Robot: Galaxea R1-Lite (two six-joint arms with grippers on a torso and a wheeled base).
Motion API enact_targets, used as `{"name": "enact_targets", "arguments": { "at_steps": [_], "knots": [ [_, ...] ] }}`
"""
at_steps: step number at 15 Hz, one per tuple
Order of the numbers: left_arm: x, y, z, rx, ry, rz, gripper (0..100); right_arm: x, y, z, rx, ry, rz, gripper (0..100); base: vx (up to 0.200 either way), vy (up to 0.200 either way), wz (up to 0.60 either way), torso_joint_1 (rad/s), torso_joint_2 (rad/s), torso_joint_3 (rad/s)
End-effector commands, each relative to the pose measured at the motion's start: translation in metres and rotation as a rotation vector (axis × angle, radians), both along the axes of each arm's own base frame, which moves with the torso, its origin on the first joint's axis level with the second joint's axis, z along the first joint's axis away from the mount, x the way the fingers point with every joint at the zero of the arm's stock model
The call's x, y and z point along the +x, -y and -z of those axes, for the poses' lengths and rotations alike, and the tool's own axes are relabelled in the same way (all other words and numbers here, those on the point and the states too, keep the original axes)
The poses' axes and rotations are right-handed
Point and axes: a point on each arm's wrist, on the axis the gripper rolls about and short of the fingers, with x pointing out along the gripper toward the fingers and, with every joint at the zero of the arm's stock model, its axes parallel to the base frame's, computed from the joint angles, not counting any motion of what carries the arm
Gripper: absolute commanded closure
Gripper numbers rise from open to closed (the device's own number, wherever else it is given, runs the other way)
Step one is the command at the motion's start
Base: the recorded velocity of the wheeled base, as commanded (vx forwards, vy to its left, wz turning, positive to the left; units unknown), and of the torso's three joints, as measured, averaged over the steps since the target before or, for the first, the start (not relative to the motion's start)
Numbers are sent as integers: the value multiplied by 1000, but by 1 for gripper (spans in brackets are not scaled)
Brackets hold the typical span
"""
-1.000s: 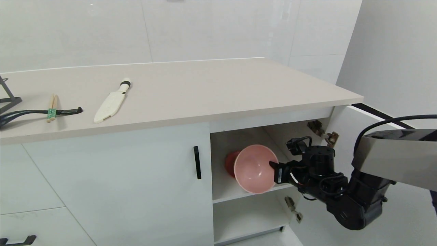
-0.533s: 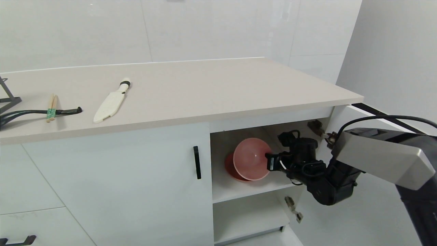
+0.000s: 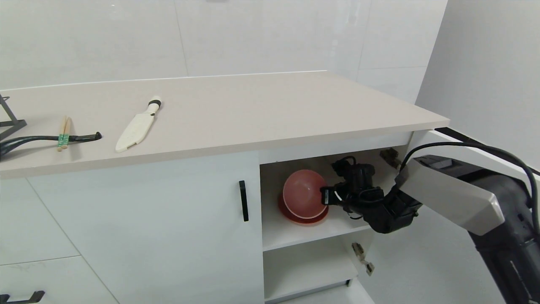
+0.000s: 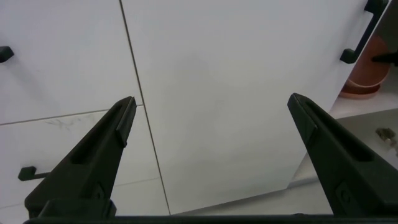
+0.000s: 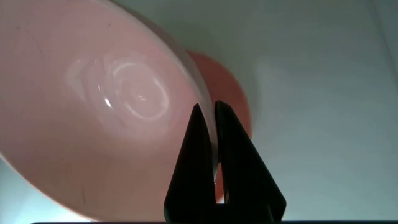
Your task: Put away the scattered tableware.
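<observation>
My right gripper (image 3: pixel 324 196) is inside the open cabinet, shut on the rim of a pink bowl (image 3: pixel 301 193). The bowl is tilted on its side, its opening facing outward, over a red dish (image 3: pixel 304 215) on the upper shelf (image 3: pixel 295 234). In the right wrist view the fingers (image 5: pixel 208 124) pinch the pink bowl (image 5: pixel 93 118) at its rim, with the red dish (image 5: pixel 233 93) behind. On the countertop (image 3: pixel 253 109) lie a cream knife (image 3: pixel 138 126) and a pair of chopsticks (image 3: pixel 64 133). My left gripper (image 4: pixel 211 155) is open, facing the white cabinet door (image 4: pixel 236 93).
A black-handled utensil (image 3: pixel 46 139) lies under the chopsticks at the counter's left, beside a black rack (image 3: pixel 10 120). The closed left door has a black handle (image 3: pixel 243 207). The right door (image 3: pixel 455 143) is swung open; the lower shelf (image 3: pixel 303 270) holds nothing.
My right arm has carried the pink bowl from the cabinet's opening deeper in over the upper shelf, so that it now stands over the red dish.
</observation>
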Motion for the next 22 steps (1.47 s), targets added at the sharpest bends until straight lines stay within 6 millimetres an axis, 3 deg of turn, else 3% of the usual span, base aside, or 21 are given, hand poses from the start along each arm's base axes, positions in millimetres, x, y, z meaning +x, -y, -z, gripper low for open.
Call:
{"name": "enact_targets", "arguments": {
  "at_steps": [1, 2, 3, 9, 12, 15, 18, 19, 20, 21, 22],
  "knots": [
    [0, 0, 0, 2, 1, -5, 0, 2, -1, 1, -1, -7, -1, 100, 0, 0, 0, 0, 0, 0],
    [0, 0, 0, 0, 3, -6, 0, 3, -1, 1, -7, -23, -1, 100, 0, 0, 0, 0, 0, 0],
    [0, 0, 0, 0, 1, -6, 0, 5, -2, -1, -7, -22, 0, 0, 0, 0, 0, 0, 0, 0],
    [0, 0, 0, 0, 0, -5, 0, 7, -3, 0, -5, -1, 3, 0, 0, 0, 0, 0, 0, 0],
    [0, 0, 0, -1, 0, -5, 0, 7, -8, -8, 17, 98, 12, 0, 0, 0, 0, 0, 0, 0],
    [-1, 1, 5, -12, -39, 28, 0, -45, -22, -28, 8, 140, -68, 0, 0, 0, 0, 0, 0, 0],
    [-2, 2, 6, 2, -31, 28, 0, -98, -21, -68, 14, 176, -148, 0, 0, 0, 0, 0, 0, 0],
    [-4, 2, 6, 3, -3, 14, 0, -138, -13, -87, 6, 151, -192, 0, 0, 0, 0, 0, 0, 0],
    [-5, 2, 7, 3, 15, 9, 0, -161, -3, -97, -16, 142, -210, 0, 0, 0, 0, 0, 0, 0],
    [-6, 2, 7, 3, 23, 8, 0, -169, 0, -100, -24, 145, -217, 0, 0, 0, 0, 0, 0, 0],
    [-7, 2, 7, 3, 32, 3, 0, -206, 19, -115, -43, 151, -267, 0, 0, 0, 0, 0, 0, 0]
  ]
}}
